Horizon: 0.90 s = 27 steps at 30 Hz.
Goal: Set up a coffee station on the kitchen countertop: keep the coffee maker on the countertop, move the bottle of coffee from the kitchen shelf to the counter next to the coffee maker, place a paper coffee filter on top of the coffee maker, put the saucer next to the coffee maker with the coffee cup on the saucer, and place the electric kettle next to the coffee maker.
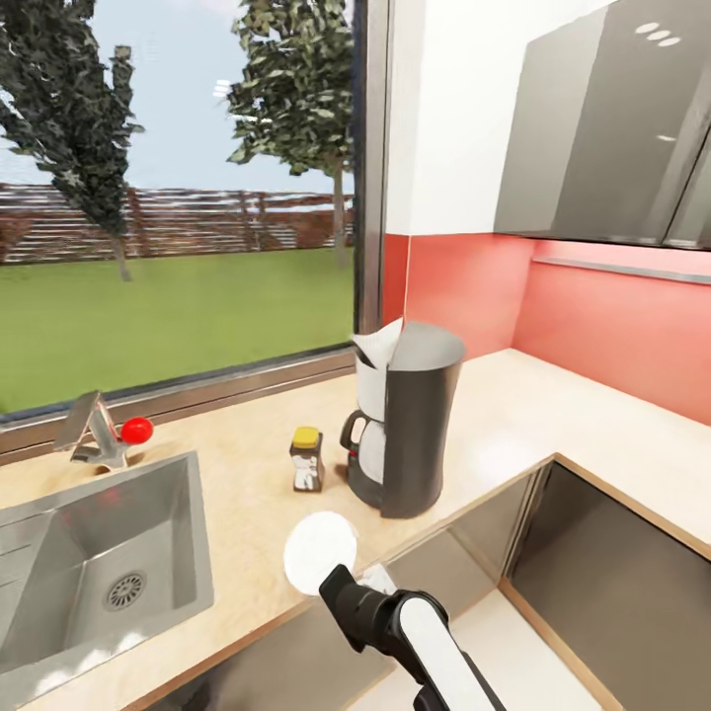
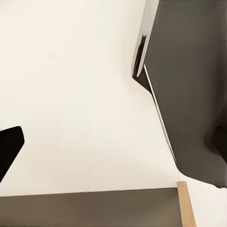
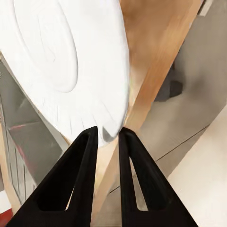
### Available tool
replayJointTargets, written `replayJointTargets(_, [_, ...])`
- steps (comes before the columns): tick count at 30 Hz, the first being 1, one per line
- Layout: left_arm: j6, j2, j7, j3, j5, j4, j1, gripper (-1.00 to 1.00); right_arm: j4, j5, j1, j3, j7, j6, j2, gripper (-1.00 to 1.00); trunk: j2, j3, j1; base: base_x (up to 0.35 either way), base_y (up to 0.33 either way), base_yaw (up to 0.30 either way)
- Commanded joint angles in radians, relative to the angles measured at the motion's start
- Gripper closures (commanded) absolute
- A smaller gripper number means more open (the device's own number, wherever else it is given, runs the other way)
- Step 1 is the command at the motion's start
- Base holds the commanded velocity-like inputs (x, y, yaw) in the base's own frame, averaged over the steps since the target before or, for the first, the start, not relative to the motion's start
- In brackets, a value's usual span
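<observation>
The surface (image 1: 553, 415) is carrying the coffee maker (image 1: 410, 434), with the bottle of coffee (image 1: 307, 459) standing just beside it. The right gripper (image 3: 108, 135) is pinching the saucer (image 1: 320, 552) by its rim over the surface's front edge; such a thin edge-hold is risking a slip or tilt. The left gripper's state cannot be told.
</observation>
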Motion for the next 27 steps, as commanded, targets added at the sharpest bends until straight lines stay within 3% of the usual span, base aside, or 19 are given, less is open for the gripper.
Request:
replayJointTargets(1, [0.002,0.0,0.001,-0.007,0.009,0.001,-0.002,-1.0,-0.002,-0.005,-0.001,-0.001,-0.004,0.002,0.0,1.0,-0.002,-0.002,0.001,0.227,0.0,0.279])
replayJointTargets(10, [0.002,0.0,0.002,-0.007,0.009,0.001,-0.002,-1.0,-0.006,-0.004,-0.001,-0.005,-0.005,0.0,0.0,1.0,-0.002,-0.002,0.001,0.193,0.0,0.256])
replayJointTargets(16, [0.002,0.0,0.001,-0.007,0.008,0.001,-0.002,-1.0,-0.009,-0.006,-0.001,-0.011,-0.006,-0.001,-0.001,1.0,-0.002,-0.002,0.001,0.014,0.0,0.029])
replayJointTargets(27, [0.003,-0.002,0.001,-0.006,0.008,0.001,-0.002,-1.0,-0.024,-0.006,-0.001,-0.011,-0.006,0.001,-0.003,1.0,-0.002,-0.002,0.001,0.162,-0.085,0.0])
